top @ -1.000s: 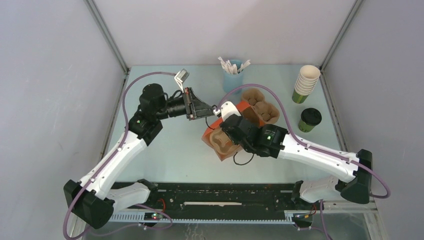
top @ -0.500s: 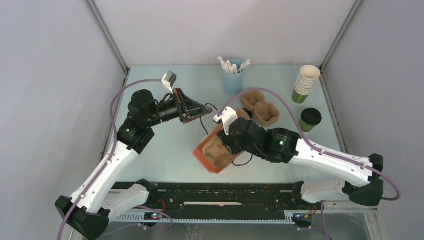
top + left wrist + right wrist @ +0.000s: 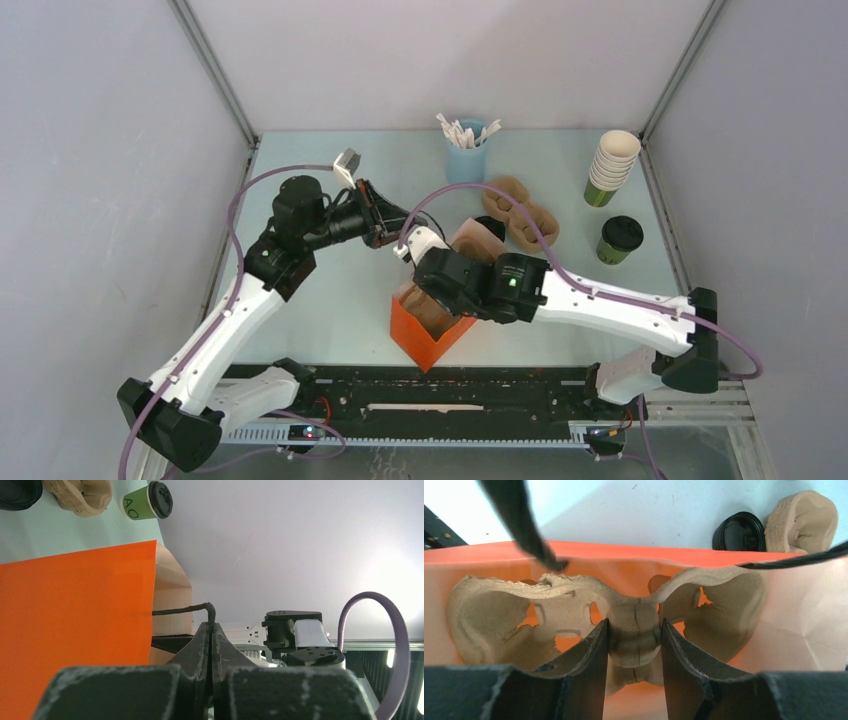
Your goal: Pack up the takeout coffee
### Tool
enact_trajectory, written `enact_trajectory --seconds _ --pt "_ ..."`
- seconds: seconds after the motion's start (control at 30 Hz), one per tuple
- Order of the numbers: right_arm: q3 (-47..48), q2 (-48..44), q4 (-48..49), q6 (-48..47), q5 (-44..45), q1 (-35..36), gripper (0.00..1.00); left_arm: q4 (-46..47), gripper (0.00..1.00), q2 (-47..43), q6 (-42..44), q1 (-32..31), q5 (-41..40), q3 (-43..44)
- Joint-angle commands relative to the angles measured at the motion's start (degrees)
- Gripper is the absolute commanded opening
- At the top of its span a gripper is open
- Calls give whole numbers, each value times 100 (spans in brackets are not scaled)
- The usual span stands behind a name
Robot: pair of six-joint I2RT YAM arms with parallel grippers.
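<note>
Orange bag (image 3: 425, 335) now stands upright, no longer tilted, right tool (image 3: 634, 625) clamped on the one carrier (image 3: 494, 615) inside. Left tool (image 3: 210, 630) pinches one handle (image 3: 180, 611); one coffee (image 3: 620, 240) sits well beyond.

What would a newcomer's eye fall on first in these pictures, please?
The bright orange bag stands at the middle of the table, toward its front edge, with the right claw gripping the middle of a brown pulp cup tray inside it. The left claw pinches the bag's black cord handle, while the lidded green coffee cup stands untouched by the table's right edge.
</note>
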Motion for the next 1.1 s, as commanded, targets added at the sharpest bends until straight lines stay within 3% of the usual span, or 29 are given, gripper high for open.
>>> enact_trajectory --seconds 0.0,0.2,0.43,1.07 --pt "412 154 -692 100 473 71 32 680 0 -6 130 -27 193 -57" --pt "1000 554 -1207 122 537 23 36 943 0 -56 522 42 67 -349" --pt "1393 900 -1395 -140 -143 -264 36 1055 0 82 803 144 269 -485" --pt "1789 1198 -1530 -552 -674 -589 40 1138 0 47 1051 375 503 -579"
